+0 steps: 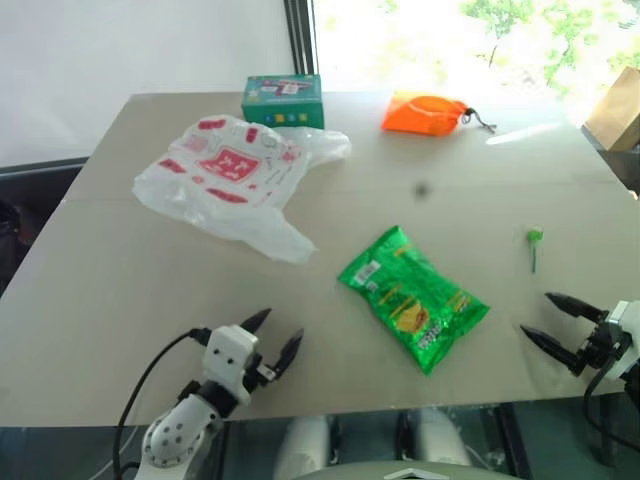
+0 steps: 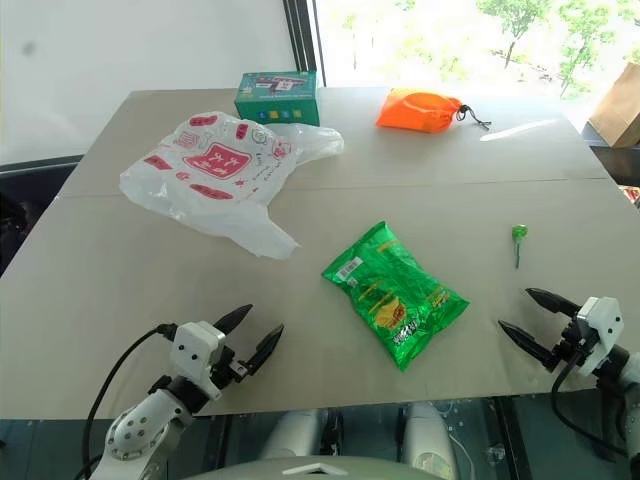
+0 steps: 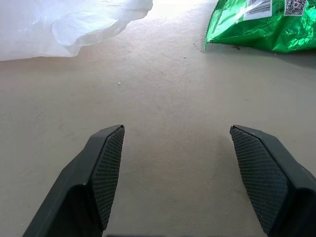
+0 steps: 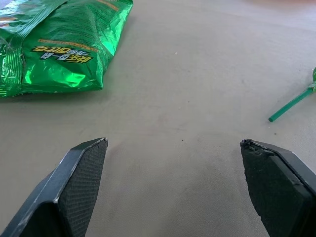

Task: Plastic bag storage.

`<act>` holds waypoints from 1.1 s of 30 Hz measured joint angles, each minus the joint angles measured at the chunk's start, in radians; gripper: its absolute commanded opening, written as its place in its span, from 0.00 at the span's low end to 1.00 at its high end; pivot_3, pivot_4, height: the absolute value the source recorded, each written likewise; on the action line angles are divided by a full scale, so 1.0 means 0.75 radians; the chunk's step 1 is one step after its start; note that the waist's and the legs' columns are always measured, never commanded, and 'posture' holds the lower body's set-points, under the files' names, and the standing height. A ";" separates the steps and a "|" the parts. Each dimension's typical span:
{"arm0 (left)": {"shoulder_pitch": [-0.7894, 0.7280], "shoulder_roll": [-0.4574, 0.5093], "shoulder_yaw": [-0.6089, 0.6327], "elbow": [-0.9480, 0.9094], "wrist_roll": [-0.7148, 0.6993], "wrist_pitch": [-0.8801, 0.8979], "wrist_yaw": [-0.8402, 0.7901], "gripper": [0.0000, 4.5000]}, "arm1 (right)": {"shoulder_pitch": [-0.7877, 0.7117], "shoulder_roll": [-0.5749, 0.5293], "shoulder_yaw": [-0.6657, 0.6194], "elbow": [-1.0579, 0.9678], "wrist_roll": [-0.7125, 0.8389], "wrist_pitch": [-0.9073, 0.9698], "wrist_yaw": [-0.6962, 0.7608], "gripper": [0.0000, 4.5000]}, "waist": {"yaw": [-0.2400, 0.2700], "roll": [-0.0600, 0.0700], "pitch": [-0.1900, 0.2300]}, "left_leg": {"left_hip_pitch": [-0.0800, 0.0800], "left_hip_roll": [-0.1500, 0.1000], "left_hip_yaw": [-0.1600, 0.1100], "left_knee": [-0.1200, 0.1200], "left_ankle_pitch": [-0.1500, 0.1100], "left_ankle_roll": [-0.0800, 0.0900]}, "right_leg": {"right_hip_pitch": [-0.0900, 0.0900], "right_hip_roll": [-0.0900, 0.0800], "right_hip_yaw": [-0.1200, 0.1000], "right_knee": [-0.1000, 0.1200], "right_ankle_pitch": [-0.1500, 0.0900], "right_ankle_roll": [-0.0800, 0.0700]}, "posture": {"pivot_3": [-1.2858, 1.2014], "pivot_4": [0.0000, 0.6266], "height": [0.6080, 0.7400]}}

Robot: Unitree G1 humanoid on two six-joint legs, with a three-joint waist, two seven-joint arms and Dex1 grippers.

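Currently one plastic bag (image 1: 232, 172) is lying crumpled at the table's (image 1: 120, 290) far left, beside one green box (image 1: 283, 101), with one orange pouch (image 1: 425, 113), one green snack packet (image 1: 412, 297) and one green lollipop (image 1: 534, 245) lying apart, while the left gripper (image 1: 275, 336) and right gripper (image 1: 548, 319) are resting at table level, jaws spread, holding nothing.

bright daylight pouring in from the far window (image 1: 470, 40), glass partly blown out, glare streak on the far right of the table (image 1: 520, 132), shadows soft and faint, head views a bit hazy, wrist views sharp up close
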 measured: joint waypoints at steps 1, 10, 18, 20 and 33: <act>0.000 0.000 0.000 0.000 0.000 0.000 0.000 0.81 | 0.000 0.000 0.000 0.000 0.000 0.000 0.000 1.00 | 0.000 0.000 0.000 | 0.000 0.000 0.000 0.000 0.000 0.000 | 0.000 0.000 0.000 0.000 0.000 0.000 | 0.52 0.24 1.00; -0.015 -0.008 0.001 0.026 -0.002 -0.020 -0.001 0.81 | -0.001 0.017 0.001 0.029 -0.014 -0.037 -0.001 1.00 | 0.000 0.000 0.000 | 0.001 0.000 0.002 0.001 0.000 0.000 | 0.000 0.000 0.002 0.002 0.000 0.000 | 0.52 0.24 1.00; -0.006 -0.013 0.001 0.026 -0.002 -0.020 0.002 0.81 | -0.015 0.020 0.005 0.042 -0.016 -0.045 0.006 1.00 | -0.001 0.000 0.000 | 0.003 0.000 0.003 0.002 0.000 0.000 | 0.000 0.000 0.004 0.006 0.000 0.000 | 0.52 0.24 1.00; -0.004 -0.016 0.001 0.026 -0.001 -0.020 0.003 0.81 | -0.016 0.020 0.005 0.042 -0.016 -0.044 0.008 1.00 | 0.000 0.000 0.000 | 0.003 0.000 0.003 0.002 0.000 0.000 | -0.001 0.000 0.005 0.006 0.000 0.000 | 0.52 0.24 1.00; -0.026 -0.050 0.000 -0.013 -0.004 0.007 0.038 0.81 | 0.031 0.020 0.005 -0.042 0.018 -0.010 0.029 1.00 | -0.001 0.000 0.000 | 0.004 0.000 0.006 0.003 0.000 0.000 | -0.003 0.000 0.008 0.011 0.000 0.000 | 0.52 0.24 1.00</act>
